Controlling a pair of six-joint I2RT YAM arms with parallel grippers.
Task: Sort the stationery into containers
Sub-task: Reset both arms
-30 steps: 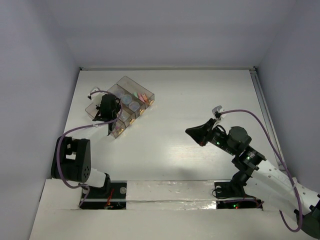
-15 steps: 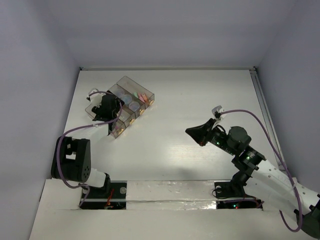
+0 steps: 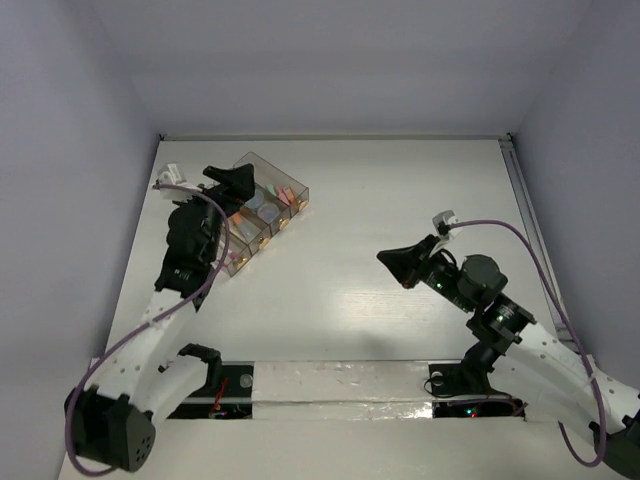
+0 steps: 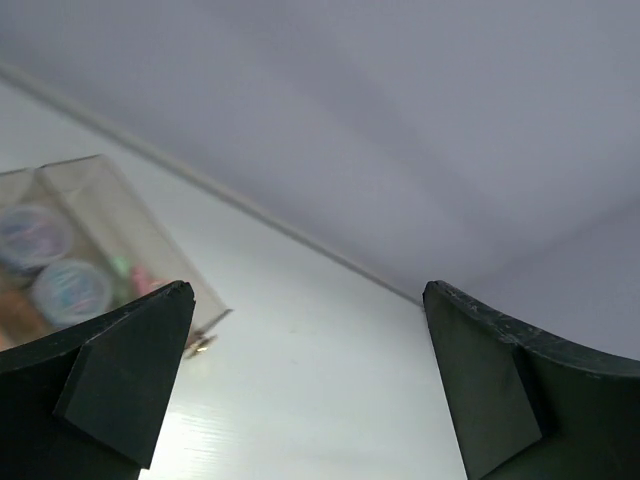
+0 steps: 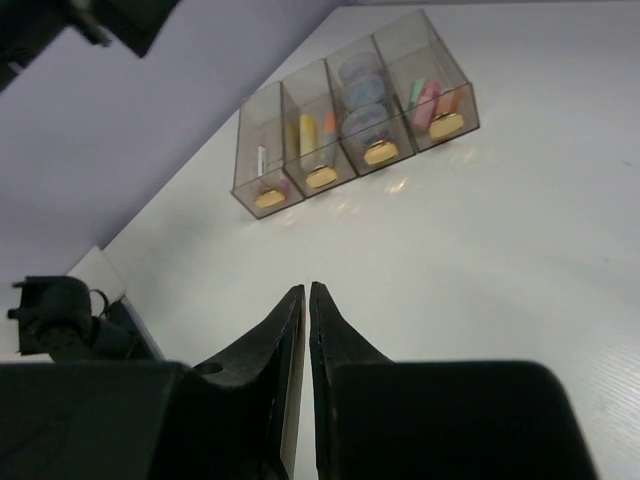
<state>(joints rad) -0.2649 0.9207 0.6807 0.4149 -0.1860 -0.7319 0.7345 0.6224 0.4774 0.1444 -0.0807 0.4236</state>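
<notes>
The containers [image 3: 252, 160] are a row of clear brownish compartments at the table's far left. In the right wrist view the containers [image 5: 456, 76] hold a white pen [image 5: 261, 160], a yellow stick [image 5: 307, 131], grey-lilac rolls [image 5: 363, 97] and pink, green and orange sticks [image 5: 430, 99]. My left gripper [image 3: 232, 180] hangs above the row's left side, open and empty. Its wrist view shows the left gripper [image 4: 307, 292] wide apart over bare table, with the containers [image 4: 130, 240] and two rolls [image 4: 68, 288] at the left. My right gripper [image 3: 388, 262] is shut and empty at mid-table, as the right gripper [image 5: 305, 290] view shows.
Grey walls enclose the white table [image 3: 400, 200] on three sides. A round gold cap [image 5: 381, 154] sits at the near end of each compartment. The left arm's lilac cable [image 3: 205, 215] loops beside the containers. Both arm bases stand at the near edge.
My left gripper opened from shut, and it lifted up and back from over the containers as the left arm stretched out. The right arm barely shifted.
</notes>
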